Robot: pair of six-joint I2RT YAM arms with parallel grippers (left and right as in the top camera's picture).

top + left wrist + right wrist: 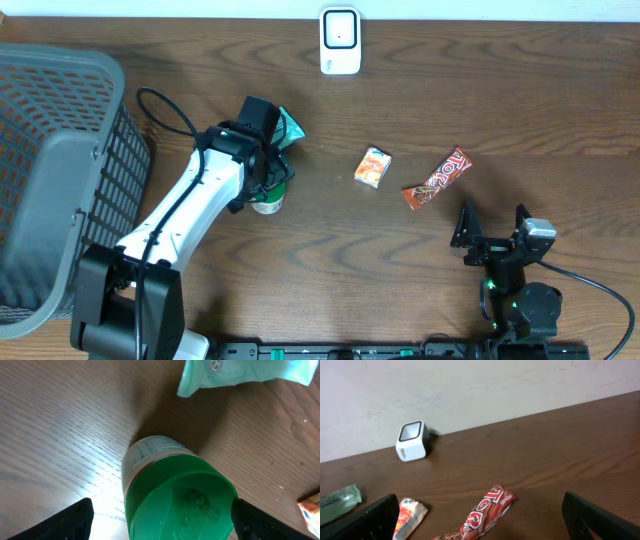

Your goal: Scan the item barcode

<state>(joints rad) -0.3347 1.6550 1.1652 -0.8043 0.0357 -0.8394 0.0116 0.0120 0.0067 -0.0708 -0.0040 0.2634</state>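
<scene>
A white barcode scanner point(340, 40) stands at the table's far edge and also shows as the scanner point(412, 441) in the right wrist view. A small container with a green lid point(180, 500) stands upright on the table, and its base point(268, 204) shows overhead. My left gripper point(162, 522) is open and lowered over it. One finger stands on each side of the lid, the left one apart from it, the right one close against its edge. My right gripper point(492, 228) rests open near the front right, holding nothing.
A mint-green pouch point(288, 127) lies just behind the container. An orange packet point(373, 167) and a red candy bar point(438, 178) lie mid-table, to the left of the right gripper point(480, 525). A grey basket point(50, 170) fills the left side.
</scene>
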